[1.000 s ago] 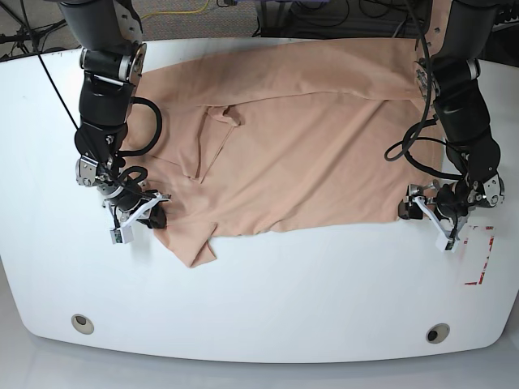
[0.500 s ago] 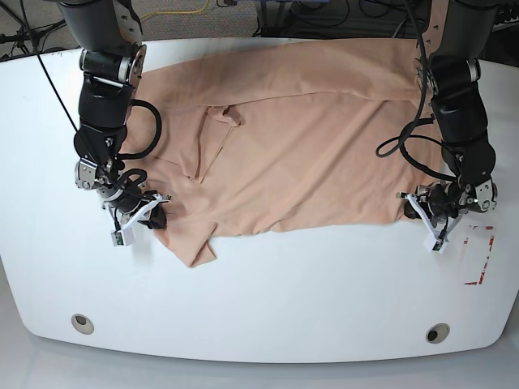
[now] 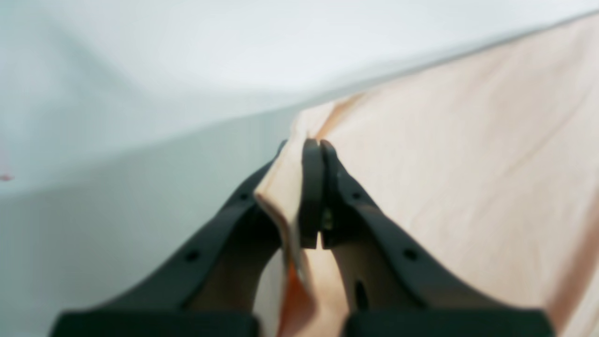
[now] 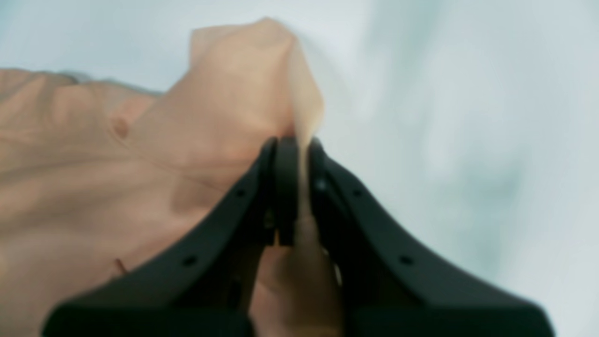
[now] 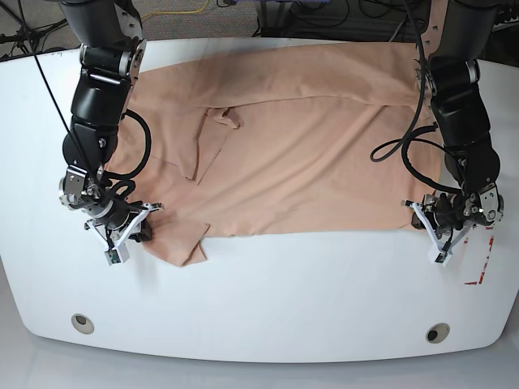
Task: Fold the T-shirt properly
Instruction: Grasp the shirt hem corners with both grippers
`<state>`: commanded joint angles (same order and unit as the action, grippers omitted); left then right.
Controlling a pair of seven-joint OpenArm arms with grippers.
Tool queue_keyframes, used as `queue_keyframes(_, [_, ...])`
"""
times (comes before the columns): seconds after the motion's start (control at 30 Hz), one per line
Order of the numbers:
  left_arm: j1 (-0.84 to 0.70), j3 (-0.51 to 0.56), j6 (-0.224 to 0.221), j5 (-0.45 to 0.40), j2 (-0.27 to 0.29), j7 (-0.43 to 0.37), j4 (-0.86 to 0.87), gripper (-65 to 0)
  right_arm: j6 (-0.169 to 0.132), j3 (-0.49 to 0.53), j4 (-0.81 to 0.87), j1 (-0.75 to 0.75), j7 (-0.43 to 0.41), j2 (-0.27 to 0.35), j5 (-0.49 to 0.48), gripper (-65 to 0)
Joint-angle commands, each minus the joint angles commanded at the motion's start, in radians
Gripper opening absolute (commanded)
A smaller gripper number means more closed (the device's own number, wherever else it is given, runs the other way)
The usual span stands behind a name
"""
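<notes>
Peach T-shirt [image 5: 308, 138] lay spread, unfolded, on the worktop [image 5: 268, 300]; left gripper [image 3: 312, 187] and right gripper [image 4: 295, 187] each pinched a near corner

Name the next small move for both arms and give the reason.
Probably lift both hands together and carry the near hem toward the far edge. The left hand and the right hand are each shut on a near corner of the peach cotton T-shirt, which lies spread on the white table, with a small flap bunched near the left hand.
</notes>
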<state>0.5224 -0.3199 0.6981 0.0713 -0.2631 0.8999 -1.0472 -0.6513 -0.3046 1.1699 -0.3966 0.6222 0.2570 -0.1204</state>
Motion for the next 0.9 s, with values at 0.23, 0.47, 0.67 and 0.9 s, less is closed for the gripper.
queue_keyframes(0.23, [-0.003, -0.002, 0.0, 0.0, 0.0, 0.106, -0.101, -65.0, 0.0, -0.002, 0.172, 0.068, 0.104, 0.0, 0.0, -63.1])
queue_keyframes(0.47, [-0.057, -0.003, 0.0, 0.002, 0.0, 0.183, -0.227, -65.0, 0.0, -0.002, 0.365, 0.141, 0.212, 0.0, 0.0, -63.1])
queue_keyframes(0.67, [-0.146, -0.002, 0.0, 0.003, 0.002, 0.275, -0.385, -65.0, -0.005, -0.043, 0.529, 0.221, 0.316, -0.005, 0.0, -63.1])
queue_keyframes(0.9, [-0.272, -0.003, 0.0, 0.003, 0.025, 0.351, -0.549, -65.0, -0.009, -0.087, 0.666, 0.313, 0.404, -0.009, -0.006, -63.1])
